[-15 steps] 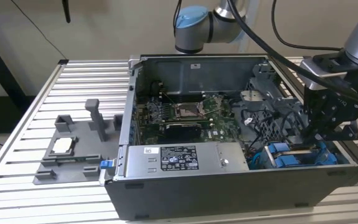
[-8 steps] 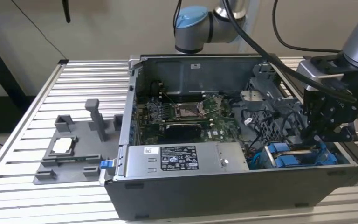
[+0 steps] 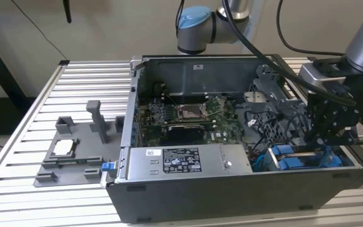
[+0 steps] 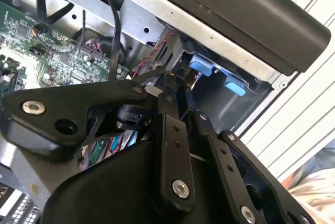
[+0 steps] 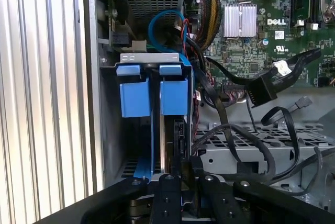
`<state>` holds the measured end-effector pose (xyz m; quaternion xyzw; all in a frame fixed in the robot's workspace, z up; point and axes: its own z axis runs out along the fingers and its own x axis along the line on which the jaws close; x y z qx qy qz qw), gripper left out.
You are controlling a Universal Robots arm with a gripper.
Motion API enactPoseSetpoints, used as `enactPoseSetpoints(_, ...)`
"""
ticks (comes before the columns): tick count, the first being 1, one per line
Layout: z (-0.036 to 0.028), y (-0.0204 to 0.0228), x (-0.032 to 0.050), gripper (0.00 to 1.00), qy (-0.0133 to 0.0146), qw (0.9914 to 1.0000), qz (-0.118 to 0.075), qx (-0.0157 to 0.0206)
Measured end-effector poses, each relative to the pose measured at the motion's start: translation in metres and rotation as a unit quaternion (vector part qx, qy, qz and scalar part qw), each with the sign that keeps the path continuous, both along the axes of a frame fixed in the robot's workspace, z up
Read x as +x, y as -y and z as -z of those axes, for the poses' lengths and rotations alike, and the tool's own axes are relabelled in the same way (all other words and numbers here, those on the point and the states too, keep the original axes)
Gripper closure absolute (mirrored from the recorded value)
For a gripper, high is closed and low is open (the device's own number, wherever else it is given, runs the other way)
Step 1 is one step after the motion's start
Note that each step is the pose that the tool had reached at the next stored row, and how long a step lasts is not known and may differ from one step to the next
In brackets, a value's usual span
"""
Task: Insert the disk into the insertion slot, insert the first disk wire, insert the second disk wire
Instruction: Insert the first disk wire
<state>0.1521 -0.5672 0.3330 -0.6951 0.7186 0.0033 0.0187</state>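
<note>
Gripper (image 5: 180, 174) is clamped on a disk (image 5: 168, 137) wire's plug, at the disk in the slot (image 5: 111, 140). The disk is likely rigid, weighty and shock-sensitive. You should hold it by the carrier (image 5: 151, 130).

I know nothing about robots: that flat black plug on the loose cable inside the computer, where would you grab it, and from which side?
Probably the black plug itself, pinched across its narrow width, not the bendy cable behind it. Come in through the open side of the computer case: the plug lies exposed, and its rigid block shape offers flat sides for a steady hold.
</note>
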Motion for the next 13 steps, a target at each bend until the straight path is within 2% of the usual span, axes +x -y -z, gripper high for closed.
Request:
enactPoseSetpoints(9,0.0037,0.0000,0.0000,0.80,0.0000,1.00000,0.000,0.0009)
enactPoseSetpoints(10,0.0022,0.0000,-0.0001,0.73,0.0000,1.00000,0.000,0.0007)
enactPoseSetpoints(13,-0.0111,0.0000,-0.0002,0.73,0.0000,1.00000,0.000,0.0005)
